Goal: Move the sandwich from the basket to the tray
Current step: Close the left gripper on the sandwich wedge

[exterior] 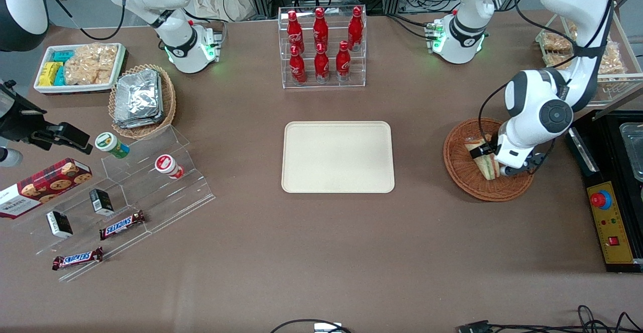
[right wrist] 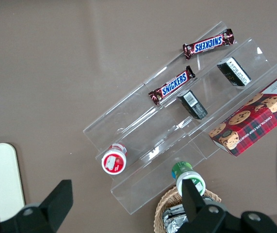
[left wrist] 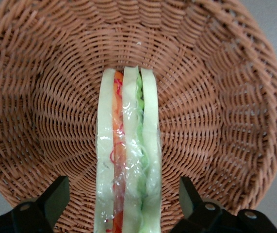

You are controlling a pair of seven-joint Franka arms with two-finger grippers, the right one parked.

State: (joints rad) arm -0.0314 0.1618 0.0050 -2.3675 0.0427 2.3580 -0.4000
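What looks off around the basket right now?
Nothing stands out. The sandwich stands on edge in the basket, wrap intact, between the open gripper's fingers. The tray is bare.

The gripper [left wrist: 123, 204] hangs over the basket [exterior: 459, 164], its fingers [left wrist: 56, 196] spread wide with a gap on each side of the sandwich [left wrist: 126, 160]. The basket's low woven wall rings it. Between the basket and the tray [exterior: 337, 156], mid-frame in the front view, lies bare brown table [exterior: 419, 137].
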